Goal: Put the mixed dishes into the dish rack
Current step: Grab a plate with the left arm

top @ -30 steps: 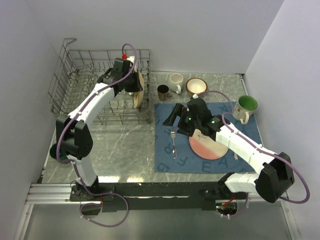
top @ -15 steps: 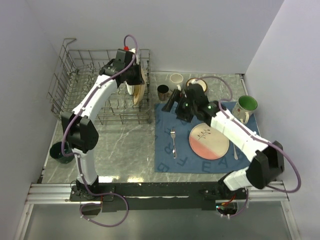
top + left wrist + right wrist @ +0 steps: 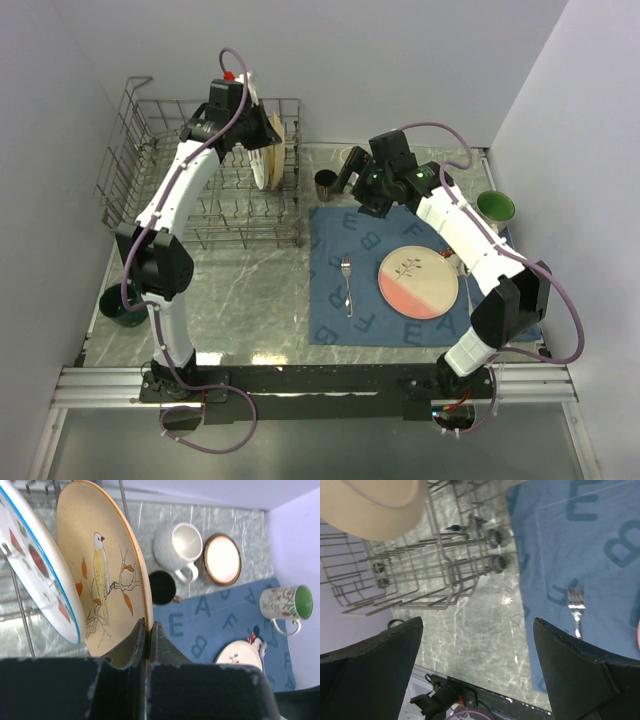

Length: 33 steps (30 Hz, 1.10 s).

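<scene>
The left pincer (image 3: pixel 148 630) is clamped on the rim of the tan bird plate (image 3: pixel 100 575). The plate stands on edge at the right end of the dish rack (image 3: pixel 150 190), just beside a white blue-rimmed plate (image 3: pixel 35 575) (both lean the same way). The right pincer (image 3: pixel 477 630) hangs with fingers wide apart and nothing between them, above the table by the rack's corner, with the fork (image 3: pixel 576 607) well below it on the blue placemat (image 3: pixel 570 540).

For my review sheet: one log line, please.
left gripper: shut on tan bird-painted plate standing in grey wire dish rack | right gripper: open, empty | pink-and-cream plate, metal fork: on blue placemat
</scene>
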Each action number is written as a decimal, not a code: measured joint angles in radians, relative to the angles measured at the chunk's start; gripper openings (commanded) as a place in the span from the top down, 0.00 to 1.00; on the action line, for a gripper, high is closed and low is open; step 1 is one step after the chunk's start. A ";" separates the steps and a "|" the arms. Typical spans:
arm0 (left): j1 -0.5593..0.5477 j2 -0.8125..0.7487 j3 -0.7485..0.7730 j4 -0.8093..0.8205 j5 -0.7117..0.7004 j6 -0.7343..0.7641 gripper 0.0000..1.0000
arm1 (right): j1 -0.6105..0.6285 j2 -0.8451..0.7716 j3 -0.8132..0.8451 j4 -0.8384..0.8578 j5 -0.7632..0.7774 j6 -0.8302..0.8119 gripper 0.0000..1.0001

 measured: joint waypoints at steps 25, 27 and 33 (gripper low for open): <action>0.056 0.066 0.015 0.157 0.090 -0.042 0.99 | -0.081 0.003 -0.034 -0.045 0.004 -0.027 0.00; 0.057 0.071 0.029 0.153 0.094 -0.042 0.99 | -0.083 0.008 -0.034 -0.045 0.003 -0.027 0.00; 0.061 0.072 0.040 0.171 0.108 -0.039 0.99 | -0.090 0.021 -0.034 -0.039 -0.002 -0.027 0.00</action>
